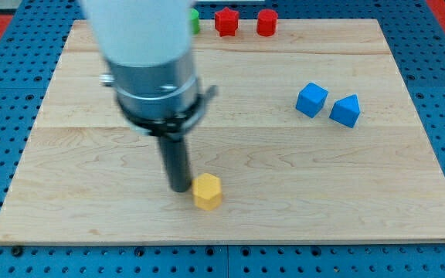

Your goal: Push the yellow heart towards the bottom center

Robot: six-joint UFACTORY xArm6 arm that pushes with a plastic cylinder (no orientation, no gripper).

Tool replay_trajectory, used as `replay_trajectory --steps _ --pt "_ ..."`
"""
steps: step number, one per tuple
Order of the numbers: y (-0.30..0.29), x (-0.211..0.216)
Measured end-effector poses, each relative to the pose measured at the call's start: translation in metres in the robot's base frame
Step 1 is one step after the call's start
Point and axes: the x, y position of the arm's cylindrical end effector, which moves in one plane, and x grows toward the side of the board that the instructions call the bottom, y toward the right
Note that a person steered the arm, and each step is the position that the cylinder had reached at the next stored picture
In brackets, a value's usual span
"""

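Observation:
One yellow block (207, 191) lies near the view's bottom, a little left of centre, on the wooden board (284, 201). Its shape reads as a small hexagon-like piece; a heart outline cannot be made out. My tip (179, 188) stands on the board just left of the yellow block, touching or almost touching its left side. The arm's wide grey body above hides part of the board's upper left.
Two blue blocks lie at the right: a cube (311, 100) and a wedge-like one (345, 110). At the top edge are two red blocks (226, 21) (266, 22) and a green block (195, 21), partly hidden by the arm.

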Motion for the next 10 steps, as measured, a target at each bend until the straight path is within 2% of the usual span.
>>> replay_trajectory --steps 1,3,4,5,6,7,8,9,10 --pt "-0.056 -0.043" --pt "-0.034 -0.219" --pt "-0.056 -0.255" --pt "-0.094 -0.245" --pt "-0.065 -0.189" --pt "-0.052 -0.152" --pt "-0.055 -0.199" --pt "-0.105 -0.189" --pt "-0.064 -0.14"
